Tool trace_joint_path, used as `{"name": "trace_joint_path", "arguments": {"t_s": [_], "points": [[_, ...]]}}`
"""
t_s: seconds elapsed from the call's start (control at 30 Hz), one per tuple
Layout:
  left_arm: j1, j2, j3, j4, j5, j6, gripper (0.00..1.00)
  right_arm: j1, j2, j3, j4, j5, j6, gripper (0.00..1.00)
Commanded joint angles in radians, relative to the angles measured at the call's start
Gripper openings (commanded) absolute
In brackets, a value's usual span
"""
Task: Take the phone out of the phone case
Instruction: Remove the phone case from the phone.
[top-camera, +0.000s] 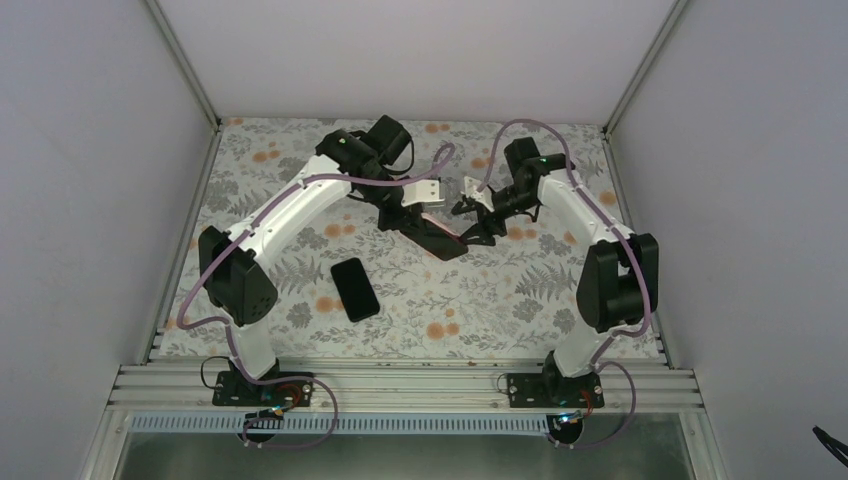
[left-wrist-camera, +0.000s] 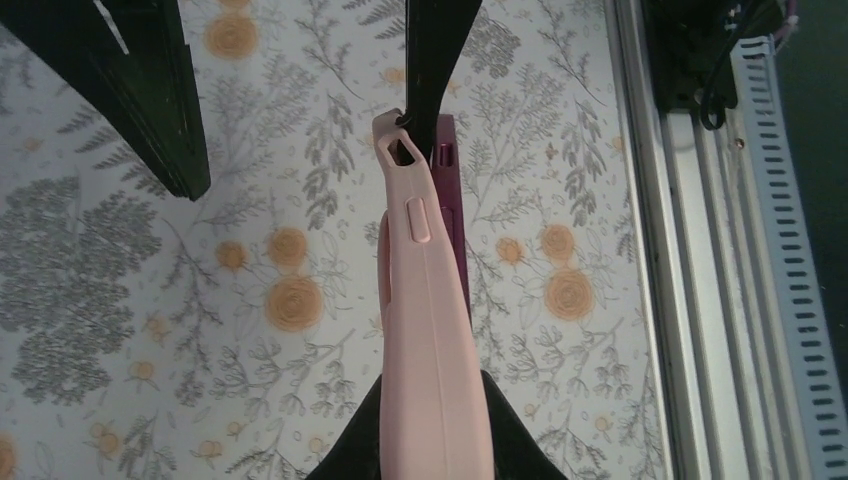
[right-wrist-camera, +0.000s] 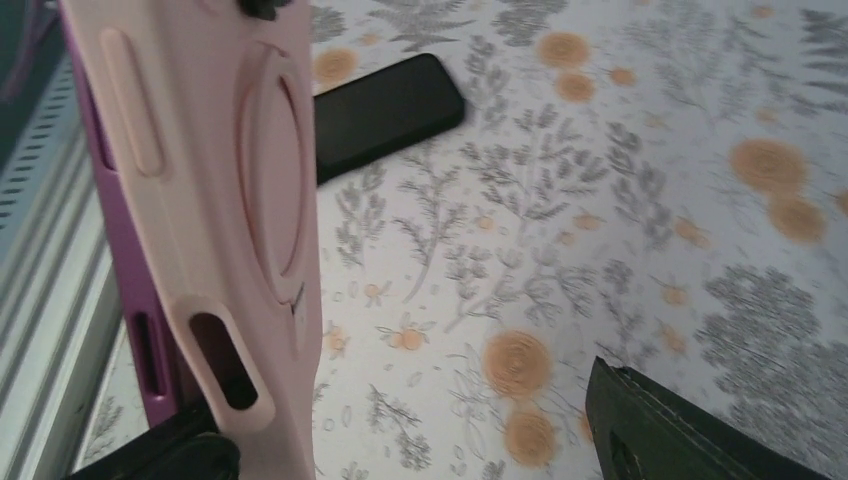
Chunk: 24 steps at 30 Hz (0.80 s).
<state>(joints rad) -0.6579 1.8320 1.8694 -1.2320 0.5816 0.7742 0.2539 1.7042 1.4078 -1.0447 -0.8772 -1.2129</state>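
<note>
My left gripper (top-camera: 425, 212) is shut on a pink phone case (left-wrist-camera: 430, 330) and holds it edge-on above the table's middle. A purple layer (left-wrist-camera: 447, 170) shows along the case's edge; I cannot tell whether it is a phone or a lining. The case fills the left of the right wrist view (right-wrist-camera: 210, 180). My right gripper (top-camera: 478, 215) is open wide, with one finger (left-wrist-camera: 435, 60) touching the case's far end and the other (left-wrist-camera: 130, 90) well apart from it. A black phone (top-camera: 355, 288) lies flat on the table, also in the right wrist view (right-wrist-camera: 385, 110).
The floral table cover (top-camera: 480, 300) spreads under both arms. White walls close the left, right and back. A metal rail (top-camera: 400, 385) runs along the near edge, also in the left wrist view (left-wrist-camera: 680, 250).
</note>
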Motion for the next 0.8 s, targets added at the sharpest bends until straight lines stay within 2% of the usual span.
{"name": "trace_joint_path", "arguments": {"t_s": [0.0,0.23,0.43,0.53,0.67,0.73,0.77], "points": [[-0.042,-0.011,0.007,0.2,0.095,-0.014,0.02,0.111,0.006,0.038,-0.141,-0.266,-0.087,0.81],[-0.018,-0.007,0.06,0.281,0.06,-0.044,0.02,0.148,0.007,0.043,-0.195,-0.297,-0.101,0.78],[-0.006,-0.004,0.05,0.365,0.019,-0.079,0.02,0.153,0.008,0.039,-0.241,-0.316,-0.129,0.64],[-0.004,-0.006,0.051,0.373,-0.014,-0.074,0.02,0.153,0.014,0.045,-0.241,-0.301,-0.101,0.51],[-0.002,-0.013,0.058,0.357,-0.035,-0.053,0.02,0.153,-0.004,0.027,-0.24,-0.3,-0.097,0.29],[-0.001,-0.006,0.076,0.329,-0.04,-0.045,0.02,0.153,-0.015,0.019,-0.241,-0.305,-0.098,0.11],[-0.002,0.001,0.092,0.306,-0.035,-0.042,0.02,0.153,-0.019,0.017,-0.241,-0.306,-0.092,0.06]]}}
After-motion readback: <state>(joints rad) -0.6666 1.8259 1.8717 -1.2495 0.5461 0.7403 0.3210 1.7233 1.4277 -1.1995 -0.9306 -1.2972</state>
